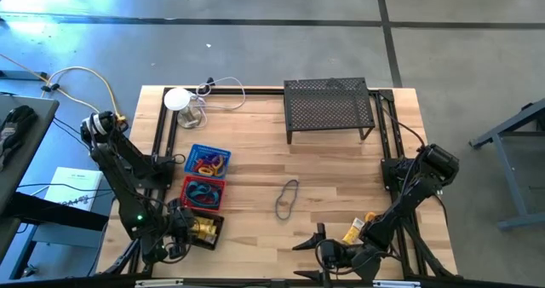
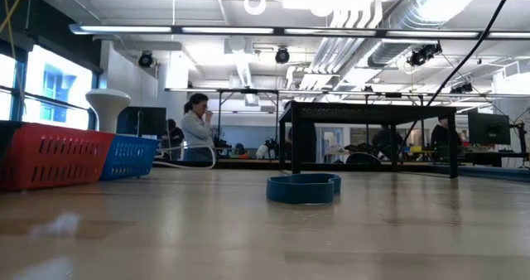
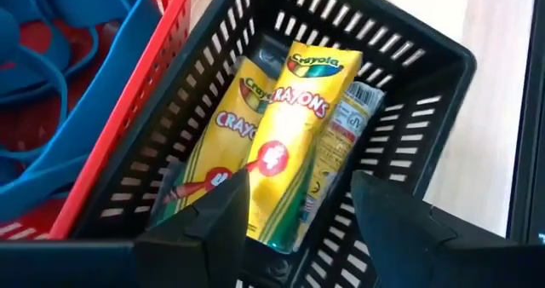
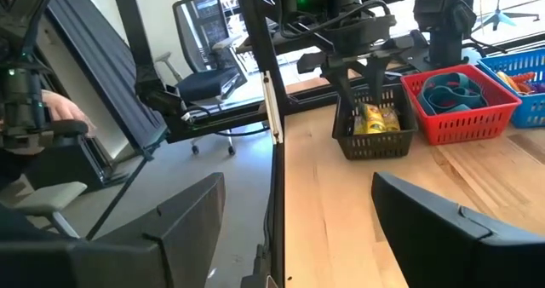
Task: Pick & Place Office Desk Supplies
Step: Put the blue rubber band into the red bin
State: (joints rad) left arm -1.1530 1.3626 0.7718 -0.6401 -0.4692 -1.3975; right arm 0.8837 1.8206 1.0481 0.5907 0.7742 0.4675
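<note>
Three crayon boxes (image 3: 281,143) lie side by side in the black basket (image 1: 207,229) at the lower left of the high view, and the left wrist view shows them flat on its floor, one leaning a little over the others. The left gripper (image 3: 298,207) hangs just above them with its jaws spread and nothing between them, so the step in hand looks like a release into this basket. To finish it well, the gripper should rise straight up so neither finger catches the basket wall or drags a box out.

Just above the black basket in the high view sit a red basket (image 1: 204,192) with blue loops and a blue basket (image 1: 209,161) with small orange and purple bits. Nearer the middle of the table a blue elastic loop (image 1: 288,198) lies alone on the wood, well apart from the baskets; it seems the next thing to sort, likely into the red one.

Another yellow crayon box (image 1: 353,232) rests at the lower right beside the right arm. The right gripper (image 1: 334,254) waits at the bottom edge, jaws spread and empty. A black mesh shelf (image 1: 329,107) stands at the upper middle of the table.
</note>
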